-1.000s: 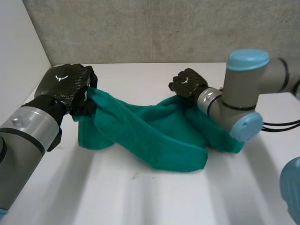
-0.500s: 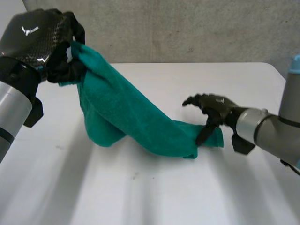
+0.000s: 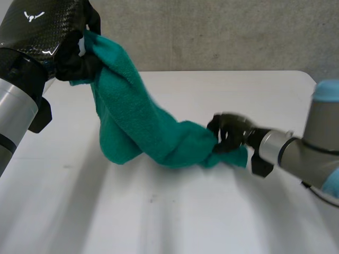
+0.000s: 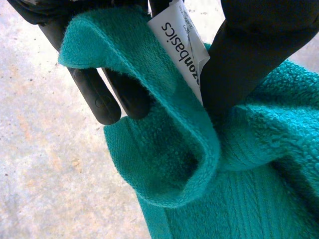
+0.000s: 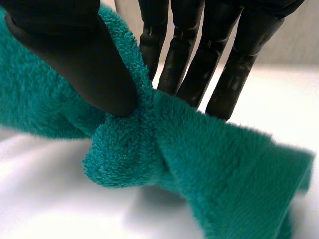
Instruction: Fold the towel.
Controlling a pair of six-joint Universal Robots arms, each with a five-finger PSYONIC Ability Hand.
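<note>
Your towel (image 3: 143,132) runs as a twisted rope from 10 o'clock, high off the bench (image 3: 175,211), down to 3 o'clock, w/ its mid sagging clear of the surface near centre. The left hand (image 3: 42,32) has the high end clamped, fingers (image 4: 94,94) curled round a corner fold beside the label (image 4: 182,37). The right hand (image 3: 229,132) pinches the low end btw thumb and fingers (image 5: 234,74). Risk 1: that low pinch is on a bunched wad, not a flat corner, so any fold you lay prob. lands skewed. Risk 2: pull the ends apart hard and the wad may slip out. The bench is white and smooth, so little grip; a rough grey wall (image 3: 212,32) closes 12 o'clock.
</note>
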